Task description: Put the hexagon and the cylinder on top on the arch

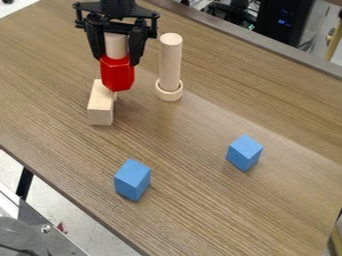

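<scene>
A black gripper [117, 61] is closing in on both sides of a red hexagon [117, 74] at the upper left of the bench [180, 205], holding it with a pale wooden cylinder [115, 46] standing on top. Just below, a pale wooden block [101, 107], apparently the arch, is lying on the bench, partly behind the hexagon. Beside the gripper, a taller wooden rod [171, 57] is standing in a wooden ring [169, 91], while two blue blocks [132, 180] are sitting well apart nearer the camera. The grasp is looking complete; setting the pair down squarely and letting go are remaining. The hexagon is covering the arch's far end, leaving unclear whether the two are touching, and the arch's opening is proving hard to make out.
</scene>
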Controlling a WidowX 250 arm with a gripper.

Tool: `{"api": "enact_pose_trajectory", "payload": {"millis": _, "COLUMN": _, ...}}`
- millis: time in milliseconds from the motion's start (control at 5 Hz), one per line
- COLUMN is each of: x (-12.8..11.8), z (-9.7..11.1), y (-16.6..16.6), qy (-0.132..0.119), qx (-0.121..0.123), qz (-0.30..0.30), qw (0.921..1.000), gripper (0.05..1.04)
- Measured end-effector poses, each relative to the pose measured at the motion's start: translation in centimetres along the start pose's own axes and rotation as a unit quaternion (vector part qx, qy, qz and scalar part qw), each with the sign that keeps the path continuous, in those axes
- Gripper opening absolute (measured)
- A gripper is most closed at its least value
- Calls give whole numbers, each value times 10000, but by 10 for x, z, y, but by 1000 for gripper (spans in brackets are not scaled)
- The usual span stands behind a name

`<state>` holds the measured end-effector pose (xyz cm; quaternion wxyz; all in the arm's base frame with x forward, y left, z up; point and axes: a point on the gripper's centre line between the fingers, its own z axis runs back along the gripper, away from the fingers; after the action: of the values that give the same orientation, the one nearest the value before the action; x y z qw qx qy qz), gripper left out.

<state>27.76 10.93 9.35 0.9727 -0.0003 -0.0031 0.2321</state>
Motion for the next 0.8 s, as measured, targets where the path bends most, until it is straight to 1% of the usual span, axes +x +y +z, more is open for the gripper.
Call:
{"api": "enact_pose_trajectory", "payload": {"millis": 200, "x": 0, "z": 0, "y": 4, "qy": -8, "qx": 0, "qz": 38, "qw": 10000, "gripper": 713}}
{"api": "enact_pose_trajectory", "payload": {"millis": 600, "x": -7, "z": -11, "y": 10, "qy": 44, "qx": 196, "qz": -22, "qw": 9998, "gripper": 713}}
{"api": "enact_pose_trajectory", "payload": {"millis": 800, "x": -11, "z": -9, "y": 12, "qy": -8, "qx": 191, "qz": -31, "qw": 9998, "gripper": 713}}
